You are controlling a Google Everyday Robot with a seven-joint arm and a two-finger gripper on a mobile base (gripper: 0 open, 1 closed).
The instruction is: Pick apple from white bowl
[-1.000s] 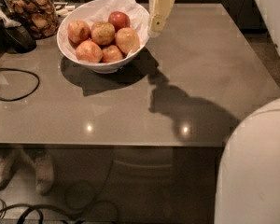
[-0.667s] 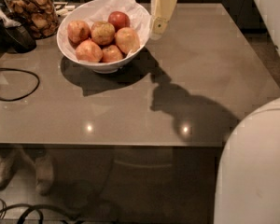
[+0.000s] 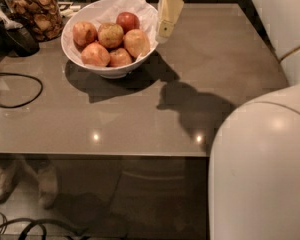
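- A large, rounded white part of the robot's body (image 3: 260,179) fills the lower right of the frame, nearest the camera.
- Along the bottom, beneath the table edge, lies a dim floor with dark cables (image 3: 20,229) at lower left and a pair of pale shoes (image 3: 20,184) above them.
- A smooth grey table (image 3: 140,119) spans the middle of the frame, with small glints of light near its front edge.
- A black cable (image 3: 20,91) loops on the table at centre left.
- The white bowl (image 3: 110,73), lined with crinkled white paper, sits on the table at upper centre-left and holds six apples.
- The apple (image 3: 136,42), pale yellow-orange with a pink blush, rests on the bowl's right side, touching its neighbours, including a small deep-red apple (image 3: 127,20) behind it.
- The gripper (image 3: 165,29), pale yellow, hangs at top centre just beside the bowl's right rim, apart from the apple; whether it is released or clenched cannot be told.
- A glass jar (image 3: 37,11) of brown snacks stands at upper left.
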